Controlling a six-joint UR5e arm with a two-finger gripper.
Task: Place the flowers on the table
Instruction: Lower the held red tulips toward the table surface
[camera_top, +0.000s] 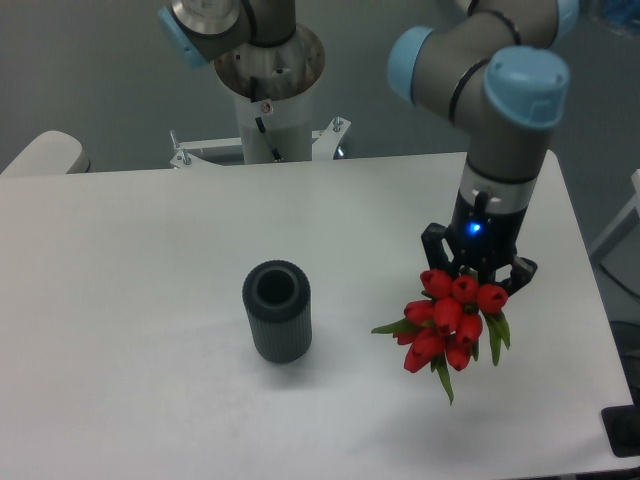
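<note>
The flowers (448, 322), a bunch of red tulips with green leaves, hang right under my gripper (476, 282) at the right side of the white table (150, 250). The tulip heads point toward the camera and hide the stems. My gripper points down at a slant and appears shut on the bunch. Its fingertips are hidden behind the blooms. The bunch does not touch the tabletop.
A dark grey ribbed cylinder vase (277, 310) stands upright and empty left of the flowers, about a hand's width away. The arm's base (270, 90) stands at the table's far edge. The table's right edge is close to the gripper.
</note>
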